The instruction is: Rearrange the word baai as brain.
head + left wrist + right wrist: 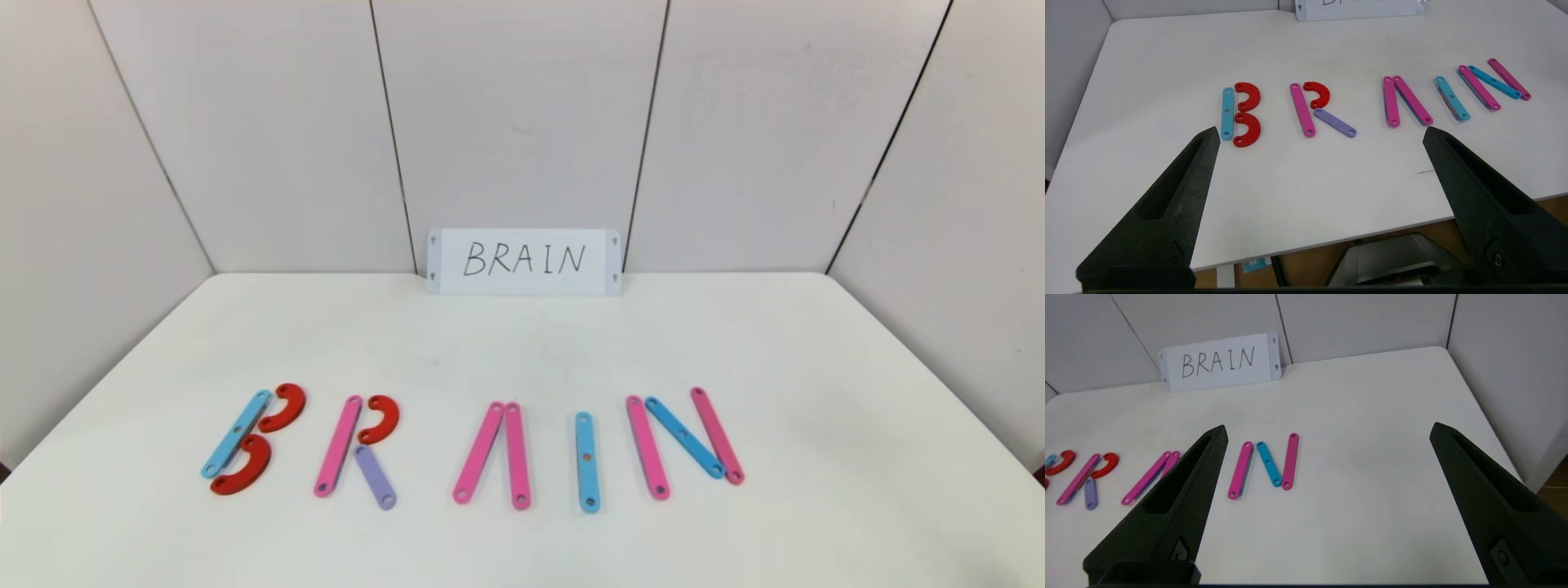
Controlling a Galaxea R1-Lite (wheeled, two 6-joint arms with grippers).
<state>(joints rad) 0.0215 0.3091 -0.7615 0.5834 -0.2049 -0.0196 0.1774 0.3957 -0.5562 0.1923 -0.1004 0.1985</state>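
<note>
Claws first: the left claw [1321, 132] hangs wide open and holds nothing, above the near edge of the surface [1298, 192] in front of the B and R. The right claw [1329, 430] is spread just as wide, also bare, over the right part of the surface; one of its fingers [1180, 486] hides the I in the right wrist view. Neither arm shows in the head view.

Across the near half of the surface lies brain [473, 445], five letters in a row. B [249, 441] at the left is a blue strip tilted, with two red curves touching it. R [359, 449] is a pink strip, a red curve by its top and a short lilac strip [375, 478] slanting down as the leg. A [494, 453] is two pink strips meeting at the top and spread at the bottom, with no crossbar. I [586, 461] is one blue strip, upright. N [686, 441] is two pink strips with a blue diagonal between them.

Card [524, 261], white with BRAIN handwritten in black, leans against the back wall [522, 122] at the far edge, well apart from the letters.
</note>
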